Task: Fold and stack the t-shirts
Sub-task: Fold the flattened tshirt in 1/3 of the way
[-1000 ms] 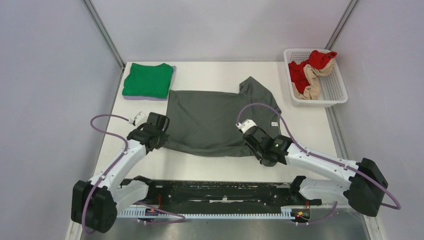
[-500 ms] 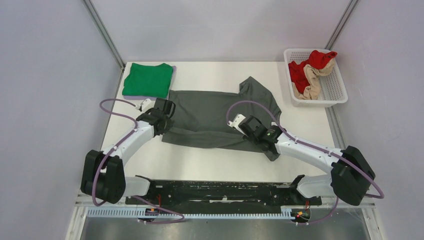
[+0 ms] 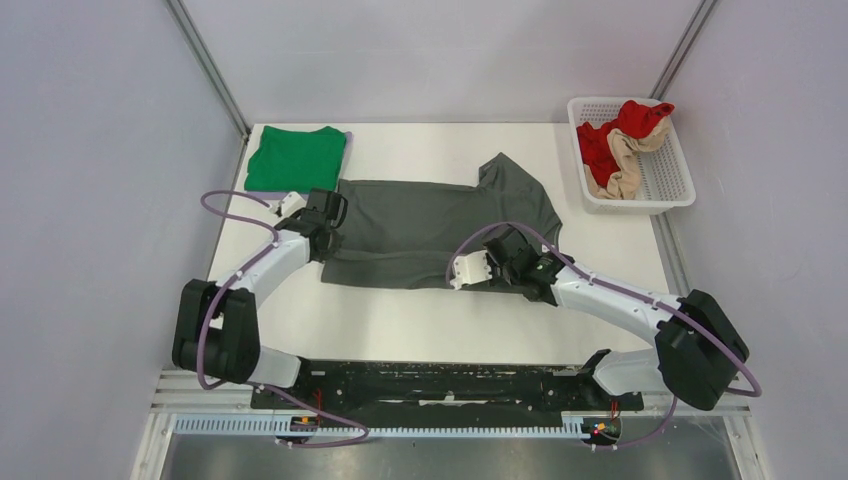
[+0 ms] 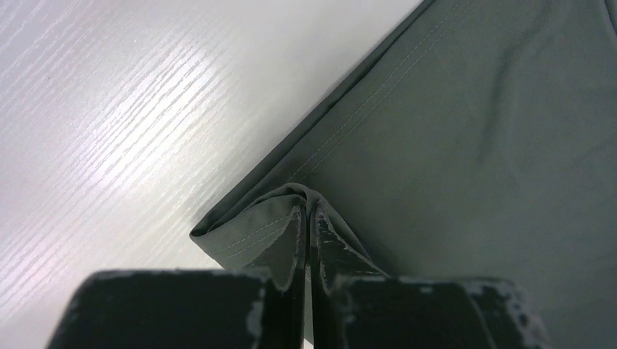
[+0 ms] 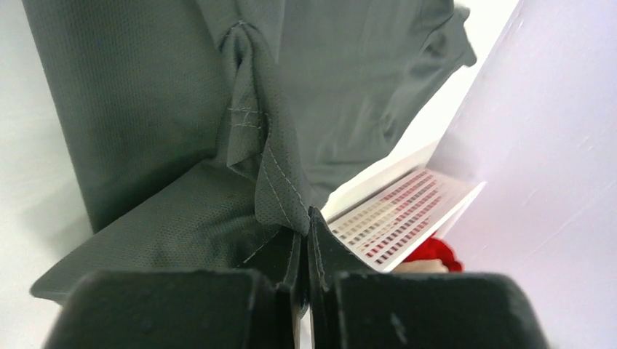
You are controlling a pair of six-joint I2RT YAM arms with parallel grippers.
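The dark grey t-shirt [image 3: 430, 215] lies across the middle of the table, its near side folded up over the body. My left gripper [image 3: 335, 212] is shut on the shirt's left hem corner [image 4: 276, 218], which bunches between the fingers. My right gripper [image 3: 505, 262] is shut on the shirt's near side by the sleeve; the cloth hangs in a pinched fold from its tips. The bright green t-shirt [image 3: 296, 159] lies folded at the far left corner.
A white lattice basket [image 3: 668, 185] with red and beige garments stands at the far right and also shows as a white basket [image 5: 407, 218] behind the right gripper. Grey walls close in the table's sides. Bare tabletop [image 4: 131, 109] lies left of the hem.
Both grippers have carried the grey shirt's near side away from the arm bases toward the far side, folding the lower part over the body. The visible shirt is now shorter front to back.
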